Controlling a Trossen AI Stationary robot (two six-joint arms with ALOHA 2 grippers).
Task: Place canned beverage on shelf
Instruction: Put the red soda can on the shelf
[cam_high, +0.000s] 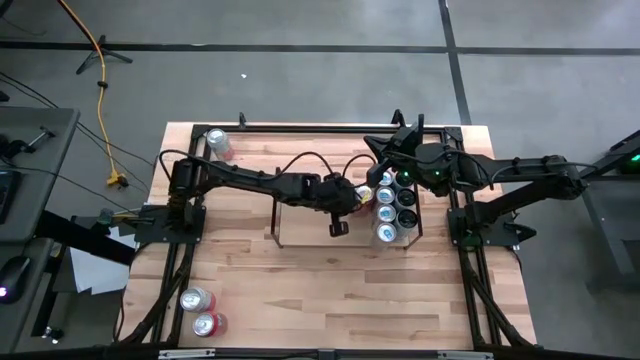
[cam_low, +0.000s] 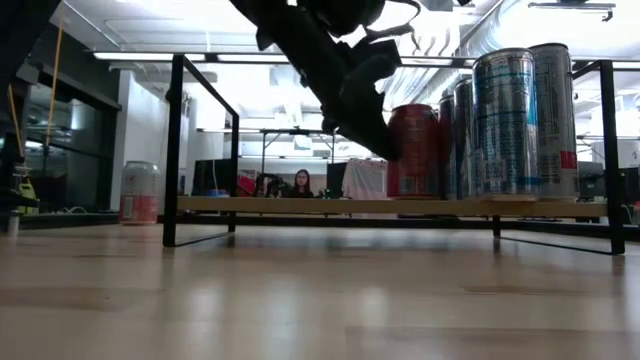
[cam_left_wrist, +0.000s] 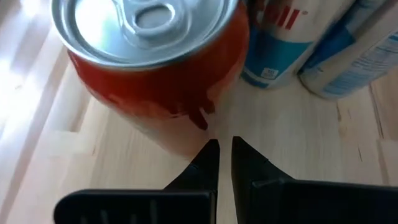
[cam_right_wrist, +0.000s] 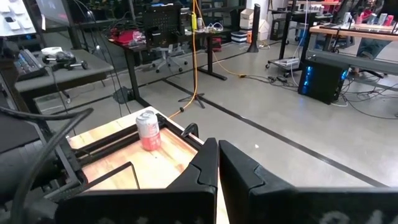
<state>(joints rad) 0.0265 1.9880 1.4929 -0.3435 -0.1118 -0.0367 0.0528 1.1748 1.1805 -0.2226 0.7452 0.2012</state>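
1. Left wrist view puts your left gripper (cam_left_wrist: 224, 152) just beside a red can (cam_left_wrist: 152, 74), fingertips pinched together with nothing between them. You hold nothing; the can stands upright on its own.

2. Seen from above, that red can (cam_high: 362, 190) sits on the shelf (cam_high: 276, 222) at the left end of the cluster of cans (cam_high: 395, 208) that fills the shelf's right end. It reads as placed next to the others so the row fills from one end, leaving the left part of the shelf free for more.

3. From table height, the red can (cam_low: 412, 150) stands flat on the shelf board (cam_low: 300, 205), close against the taller blue cans (cam_low: 520, 120), so it looks settled, not tilted.

4. Your right gripper (cam_right_wrist: 217, 155) is also closed and empty, parked high above the cans at the shelf's right end.

5. Your remaining stock: one can (cam_high: 217, 143) near the table's far left corner and two cans (cam_high: 201, 310) at its near left edge. They sit on the left arm's side, so I judge the left arm should fetch next.
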